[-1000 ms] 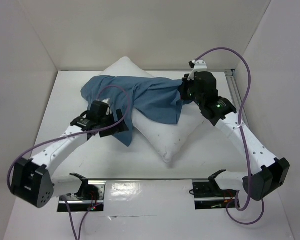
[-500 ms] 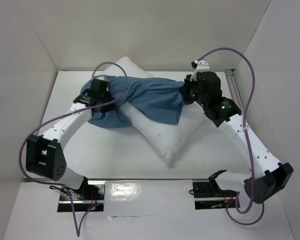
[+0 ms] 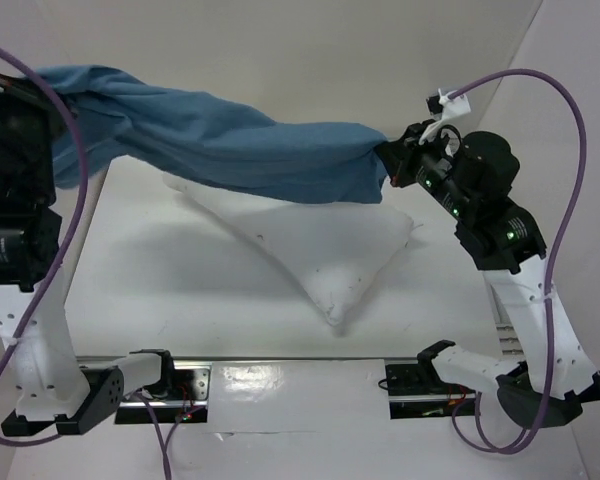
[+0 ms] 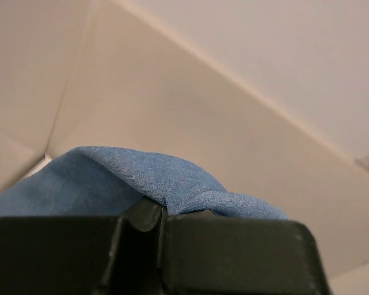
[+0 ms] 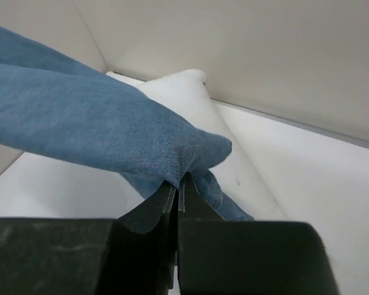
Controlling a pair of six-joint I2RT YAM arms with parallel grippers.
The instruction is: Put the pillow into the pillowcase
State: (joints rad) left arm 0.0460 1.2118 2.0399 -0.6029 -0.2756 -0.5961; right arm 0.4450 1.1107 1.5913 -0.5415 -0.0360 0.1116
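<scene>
The dusty-blue pillowcase (image 3: 230,150) hangs stretched in the air between both arms, above the table. My left gripper (image 3: 42,95), raised high at the far left, is shut on one end of it; in the left wrist view blue cloth (image 4: 141,184) bulges out over the closed jaws of the left gripper (image 4: 162,212). My right gripper (image 3: 388,165) is shut on the other end, and the right wrist view shows the pillowcase (image 5: 98,129) pinched in the right gripper (image 5: 179,179). The white pillow (image 3: 320,250) lies on the table beneath, one corner pointing toward me; it also shows in the right wrist view (image 5: 184,92).
White walls (image 3: 280,60) close in the table (image 3: 180,300) at the back and both sides. A metal rail (image 3: 280,375) with the arm bases runs along the near edge. Purple cables (image 3: 570,150) loop off both arms.
My left gripper closed on the pillowcase's left end and rose high to the far left. The right arm rose too. The cloth came up off the pillow and pulled taut.
</scene>
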